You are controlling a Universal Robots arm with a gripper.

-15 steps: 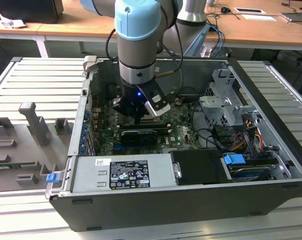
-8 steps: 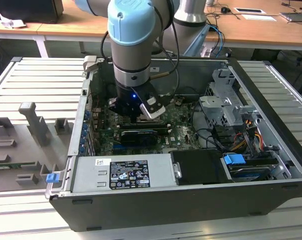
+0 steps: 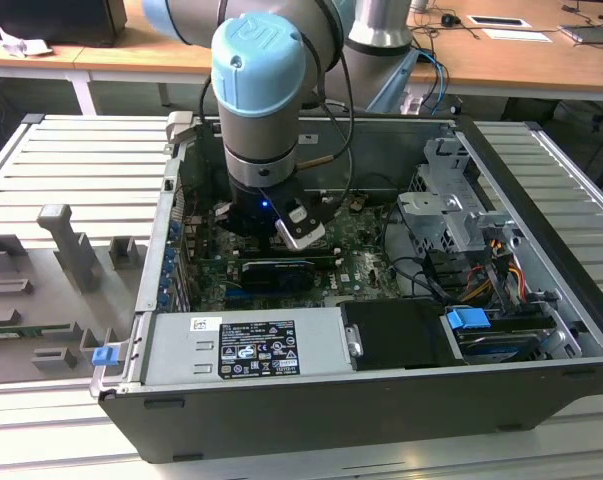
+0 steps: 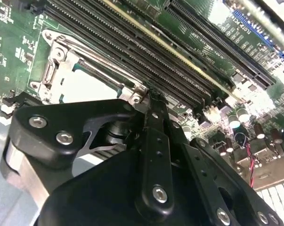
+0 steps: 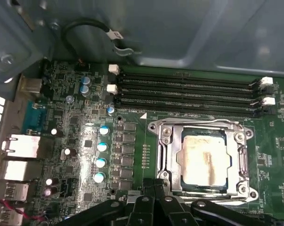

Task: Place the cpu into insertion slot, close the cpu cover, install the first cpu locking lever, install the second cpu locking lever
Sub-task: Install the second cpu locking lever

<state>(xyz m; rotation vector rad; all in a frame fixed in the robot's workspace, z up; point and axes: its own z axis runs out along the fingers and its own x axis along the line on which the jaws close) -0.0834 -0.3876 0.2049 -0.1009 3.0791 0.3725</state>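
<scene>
With the cpu (image 5: 203,160) already lying in its socket under the lowered cpu cover (image 5: 166,155), the empty, closed gripper (image 5: 153,200) is pressing at the cover's near edge, risking slipping off and scraping the board.

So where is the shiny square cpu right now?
In the first wrist view, the cpu sits in its socket under the cpu cover, beside the long black memory slots.
</scene>
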